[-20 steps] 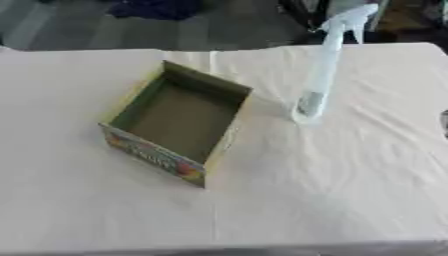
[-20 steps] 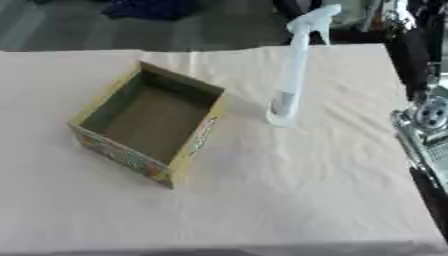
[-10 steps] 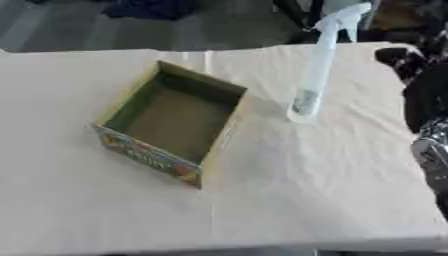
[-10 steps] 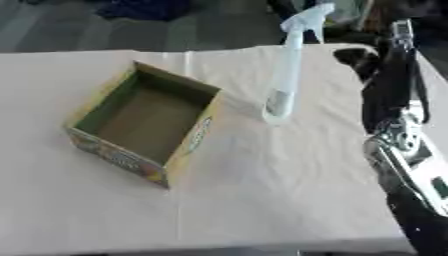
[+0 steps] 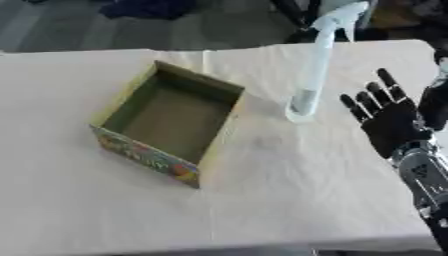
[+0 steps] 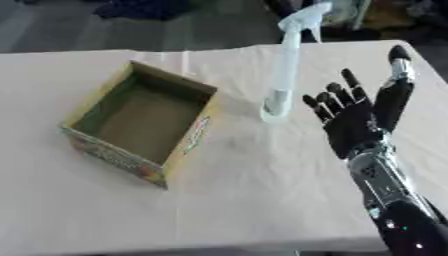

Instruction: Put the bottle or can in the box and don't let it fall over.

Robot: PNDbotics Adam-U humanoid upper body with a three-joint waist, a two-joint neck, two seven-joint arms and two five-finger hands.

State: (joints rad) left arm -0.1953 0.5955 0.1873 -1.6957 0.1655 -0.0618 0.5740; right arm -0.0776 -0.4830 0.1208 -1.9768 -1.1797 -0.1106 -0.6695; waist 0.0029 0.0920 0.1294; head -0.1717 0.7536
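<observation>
Left eye view: a tall, slim, pale spray bottle [image 5: 313,70] stands upright on the cloth-covered table [image 5: 262,200], just beyond the far right corner of the open cardboard box [image 5: 171,122] and outside it. The box sits askew, empty as far as its floor shows, with a bright print on its near wall too smeared to read. The right hand [image 5: 385,117] comes in from the right, fingers partly curled and spread, holding nothing, near the bottle but apart from it; its thumb is cut off by the frame edge.

Right eye view: the whole right hand [image 6: 350,117] shows, thumb raised, fingertips toward the bottle [image 6: 282,75], a gap between them. The left hand shows in neither view.
</observation>
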